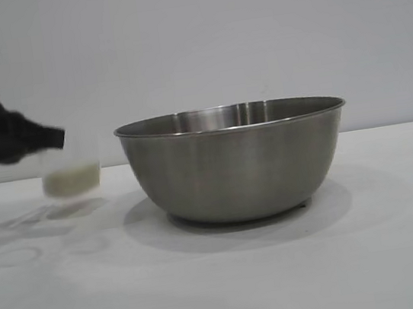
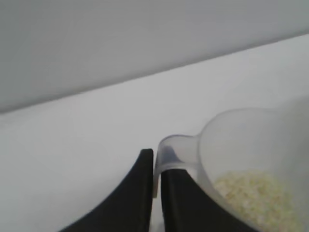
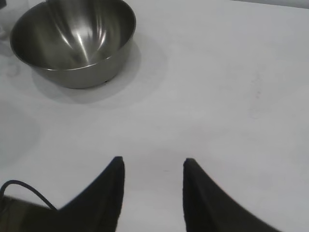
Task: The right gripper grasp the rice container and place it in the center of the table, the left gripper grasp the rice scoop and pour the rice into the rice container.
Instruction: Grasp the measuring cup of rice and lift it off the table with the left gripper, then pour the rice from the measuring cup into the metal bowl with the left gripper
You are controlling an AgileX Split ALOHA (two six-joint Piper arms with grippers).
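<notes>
At nine o'clock the left gripper (image 2: pixel 153 166) pinches the scoop (image 1: pixel 70 172) by its tab, lifted upright so the rice (image 1: pixel 72 179) stays in. Centre: the bowl (image 1: pixel 236 162), already placed. Right gripper (image 3: pixel 152 166) idles, jaws apart, empty.

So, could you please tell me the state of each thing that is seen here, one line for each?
Steel bowl: upright on the table, empty inside.
Plastic cup: lifted just off the table, left of the bowl, roughly upright, held by its tab handle.
Rice: a small heap in the bottom of the cup, none poured.
Left tool: shut on the cup's handle.
Right tool: open, holding nothing, apart from the bowl.
</notes>
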